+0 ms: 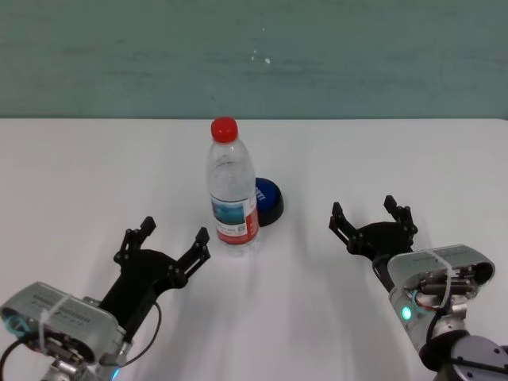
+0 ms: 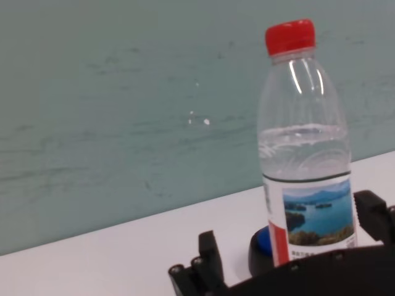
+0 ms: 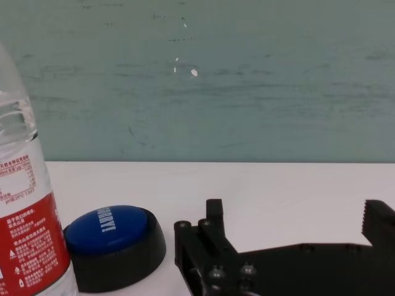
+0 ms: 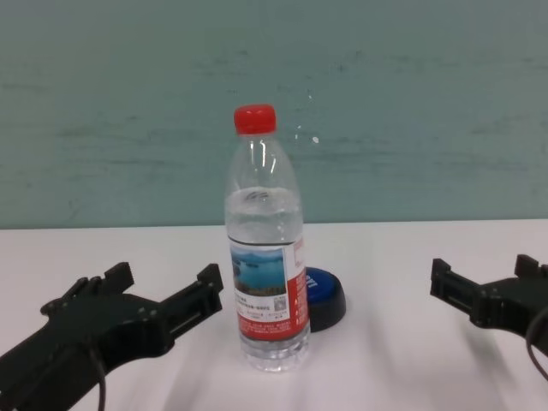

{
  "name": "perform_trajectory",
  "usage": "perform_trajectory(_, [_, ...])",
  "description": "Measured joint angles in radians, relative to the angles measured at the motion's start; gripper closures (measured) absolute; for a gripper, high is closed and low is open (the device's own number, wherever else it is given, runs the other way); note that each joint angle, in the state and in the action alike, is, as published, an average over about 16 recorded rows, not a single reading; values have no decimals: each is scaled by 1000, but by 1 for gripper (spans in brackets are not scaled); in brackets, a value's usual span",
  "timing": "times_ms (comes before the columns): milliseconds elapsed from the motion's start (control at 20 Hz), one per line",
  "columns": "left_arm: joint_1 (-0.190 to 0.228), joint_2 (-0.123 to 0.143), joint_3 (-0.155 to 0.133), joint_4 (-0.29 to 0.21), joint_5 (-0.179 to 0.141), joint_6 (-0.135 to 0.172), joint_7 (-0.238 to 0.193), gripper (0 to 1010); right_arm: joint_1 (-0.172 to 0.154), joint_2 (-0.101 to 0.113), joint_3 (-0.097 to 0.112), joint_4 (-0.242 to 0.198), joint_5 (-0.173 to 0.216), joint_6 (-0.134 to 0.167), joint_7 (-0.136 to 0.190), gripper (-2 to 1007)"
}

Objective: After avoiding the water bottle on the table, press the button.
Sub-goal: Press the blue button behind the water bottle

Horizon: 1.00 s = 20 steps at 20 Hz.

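Note:
The water bottle (image 1: 232,190) stands upright mid-table, clear with a red cap and lake label; it also shows in the chest view (image 4: 264,248), left wrist view (image 2: 305,154) and right wrist view (image 3: 24,222). The blue button (image 1: 268,200) on a black base sits just behind and right of it, partly hidden; it shows in the right wrist view (image 3: 114,243) and chest view (image 4: 324,298). My left gripper (image 1: 163,242) is open and empty, near and left of the bottle. My right gripper (image 1: 371,216) is open and empty, right of the button.
The white table (image 1: 95,175) runs back to a teal wall (image 1: 254,55). Bare tabletop lies left of the bottle and between the button and my right gripper.

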<state>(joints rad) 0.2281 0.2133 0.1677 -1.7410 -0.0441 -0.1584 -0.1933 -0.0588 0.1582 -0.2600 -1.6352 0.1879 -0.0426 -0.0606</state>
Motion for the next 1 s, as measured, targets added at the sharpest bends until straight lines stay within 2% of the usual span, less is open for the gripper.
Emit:
perform_trajectory(500, [-5,-5,1,7,2,1,1,0,0,0,0,0,0,0,0,1])
perform_trajectory(1000, [-5,-3,-11,3,-11,2,-2,0,0,0,0,0,0,0,0,1])
